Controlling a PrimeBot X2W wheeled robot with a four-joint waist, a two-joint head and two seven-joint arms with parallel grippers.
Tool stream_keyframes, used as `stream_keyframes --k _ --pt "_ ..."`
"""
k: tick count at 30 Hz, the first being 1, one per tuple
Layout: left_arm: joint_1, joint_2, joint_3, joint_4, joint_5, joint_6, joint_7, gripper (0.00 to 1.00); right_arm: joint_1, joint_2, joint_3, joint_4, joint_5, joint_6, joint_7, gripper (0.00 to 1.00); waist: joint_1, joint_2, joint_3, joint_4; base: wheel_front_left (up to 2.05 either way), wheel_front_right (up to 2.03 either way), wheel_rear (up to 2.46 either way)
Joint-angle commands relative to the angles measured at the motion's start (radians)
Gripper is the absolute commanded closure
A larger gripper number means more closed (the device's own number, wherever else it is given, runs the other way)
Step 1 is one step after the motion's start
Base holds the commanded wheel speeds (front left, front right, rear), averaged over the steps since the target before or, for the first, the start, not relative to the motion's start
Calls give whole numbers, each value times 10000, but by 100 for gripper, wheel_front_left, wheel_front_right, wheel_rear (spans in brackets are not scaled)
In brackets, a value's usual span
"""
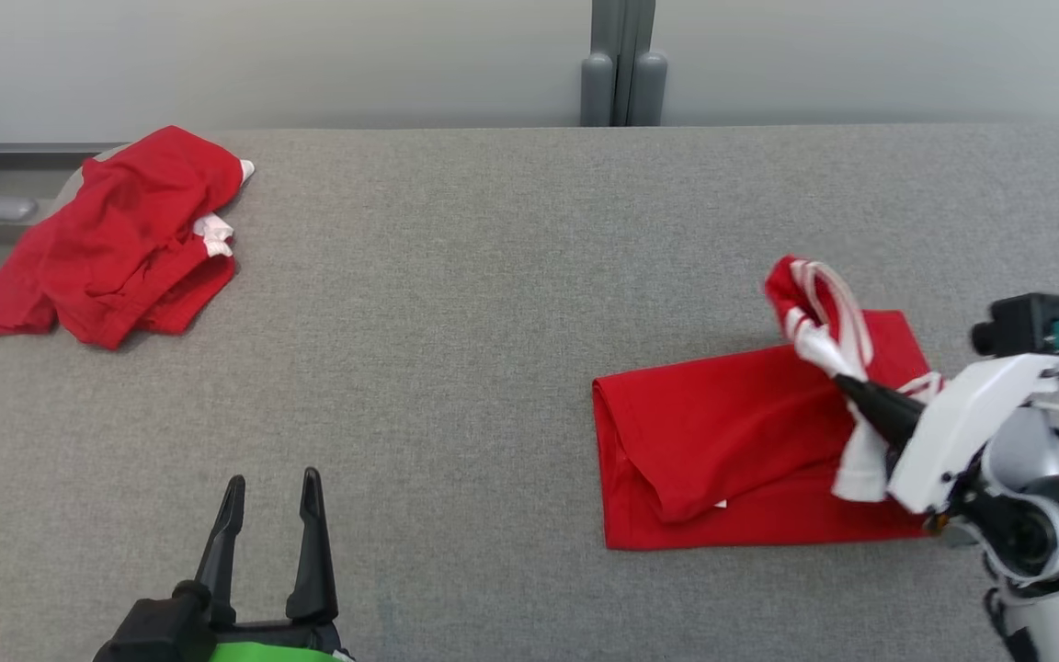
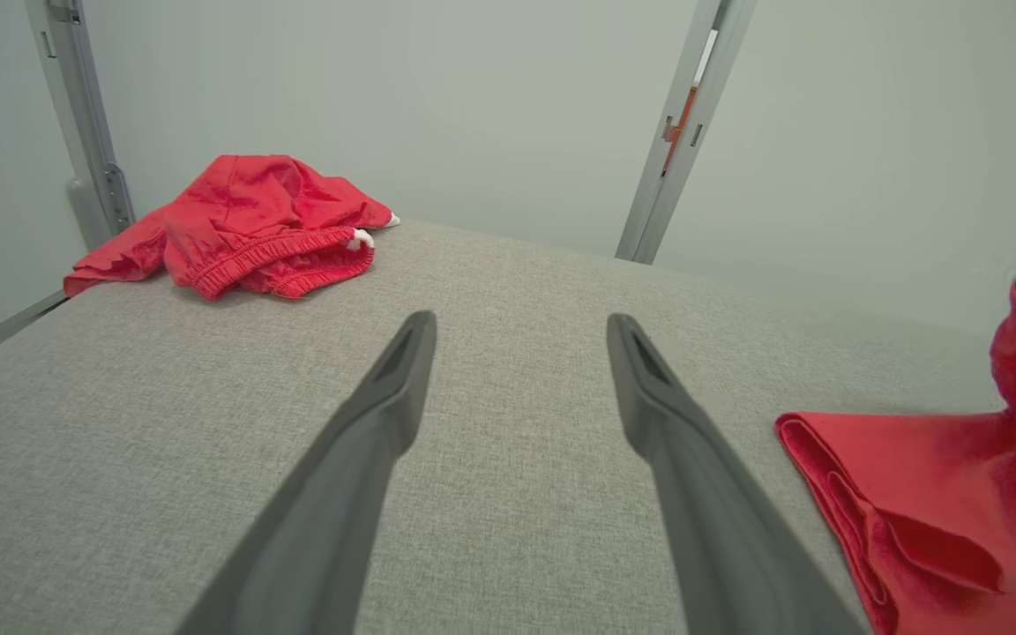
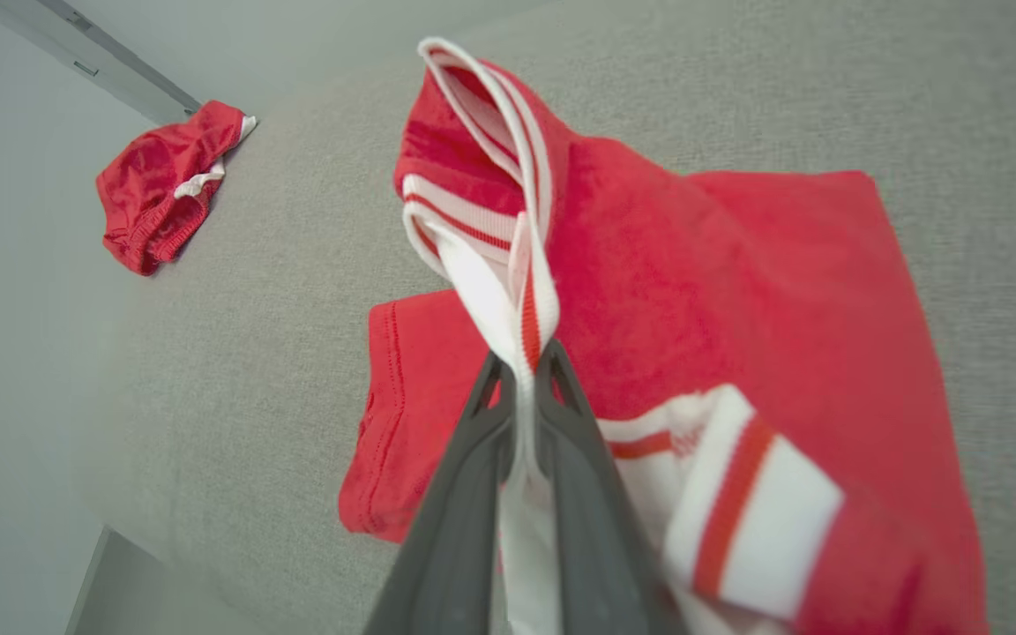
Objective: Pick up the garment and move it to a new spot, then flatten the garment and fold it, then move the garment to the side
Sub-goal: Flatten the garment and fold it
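Pinching the white, red-striped trim of the garment [image 3: 737,291], the right gripper [image 3: 521,362] has its jaws pressed together on the cloth and holds that edge raised above the rest. The garment is red and folded over, and it lies on the right half of the grey surface [image 1: 493,322]. The left gripper [image 1: 272,483] sits at the near left with its jaws spread wide over bare surface, well apart from the garment. A second red garment [image 1: 116,239] lies crumpled at the far left corner, and a grey post [image 1: 621,64] stands behind the far edge. The white wrist [image 1: 962,432] of the right arm covers the garment's near right corner. The bottom edge of the head view cuts off the left gripper's base. The right arm reaches in from the lower right and points up and left, while the left gripper points straight ahead.
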Motion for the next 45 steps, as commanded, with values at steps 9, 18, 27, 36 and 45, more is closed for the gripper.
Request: stream_keyframes --k 9,18,27,36,45 --pt "223 8 -65 21 119 100 0 0 -177 1632 1284 1493 -774 -1 -1692 100 0 0 -163 197 0 0 0" --pt "258 7 -254 114 -31 158 0 0 -825 1813 2039 3302 -433 -1 -2839 100 0 0 -191 368 0 0 0" --pt "333 7 -166 141 -4 155 0 0 -1063 1811 2950 3412 1904 -1 -4554 0 0 0 -220 335 0 0 0" --pt "483 7 -8 -20 172 171 0 0 -44 1076 3454 1893 71 -1 -7206 0 0 0 -432 -110 0 0 0" --pt "602 8 195 -96 382 113 1 0 1879 424 1072 1754 -3322 -1 -9755 0 0 0 -737 -535 0 0 0"
